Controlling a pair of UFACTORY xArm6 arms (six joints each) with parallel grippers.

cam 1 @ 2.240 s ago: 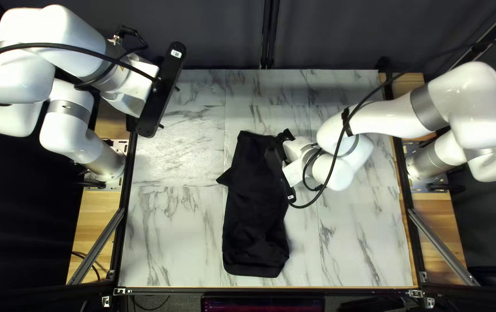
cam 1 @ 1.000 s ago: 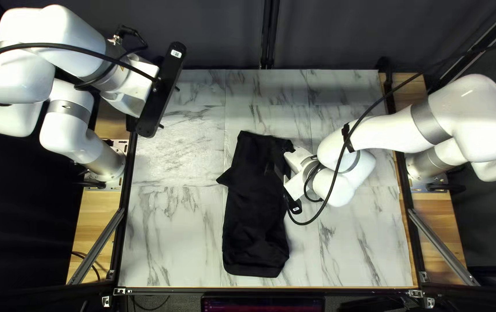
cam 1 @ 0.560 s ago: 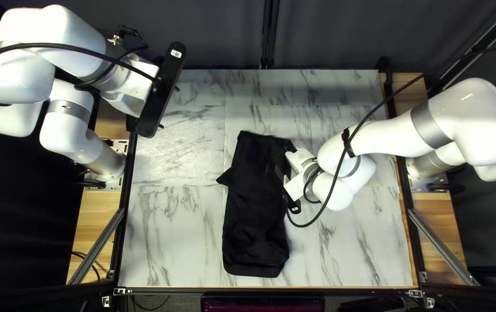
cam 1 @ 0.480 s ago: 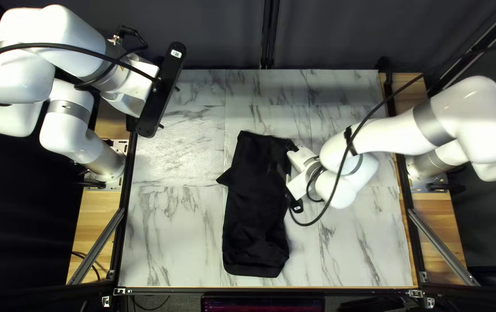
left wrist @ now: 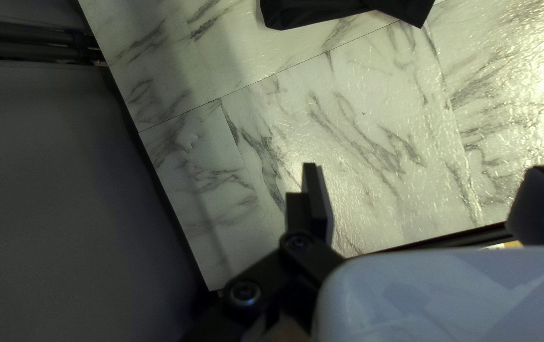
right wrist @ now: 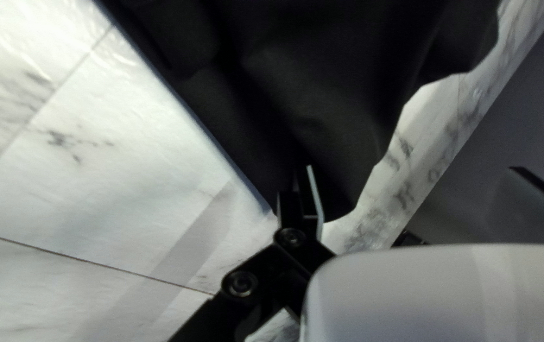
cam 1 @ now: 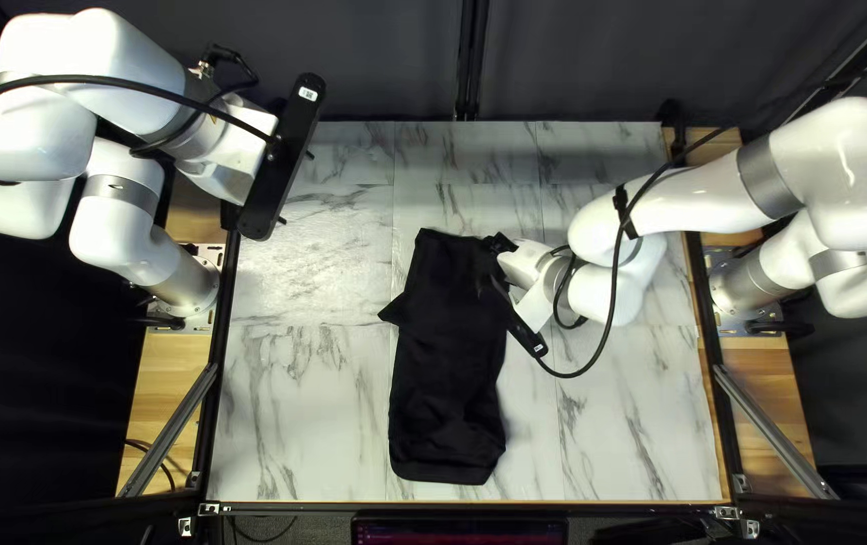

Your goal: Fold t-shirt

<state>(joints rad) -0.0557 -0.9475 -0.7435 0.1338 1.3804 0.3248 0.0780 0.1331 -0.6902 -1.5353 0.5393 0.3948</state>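
Note:
In the top left view the black t-shirt [cam 1: 444, 394] lies as a long narrow shape down the middle of the table, a pointed flap sticking out on its left side. My right gripper [cam 1: 526, 331] is over its upper right edge. The right wrist view has this gripper [right wrist: 412, 168] wide open, one finger over a tapering corner of the shirt [right wrist: 322, 82], nothing pinched. My left gripper [cam 1: 296, 188] hangs above the table's far left part, away from the cloth. In its wrist view the gripper [left wrist: 425, 168] is open and empty, with the shirt's edge [left wrist: 348, 11] far ahead.
Marble-patterned tabletop [cam 1: 302, 404] shows on both sides of the shirt. A dark frame runs along the table's edges, with a dark curtain [cam 1: 373, 61] behind the far edge. A black cable [cam 1: 612, 293] loops from my right arm over the table's right part.
My right arm has shifted toward the far edge and slightly right over the last half second, its gripper turning so the near end swings right. The left arm and the shirt show no visible movement.

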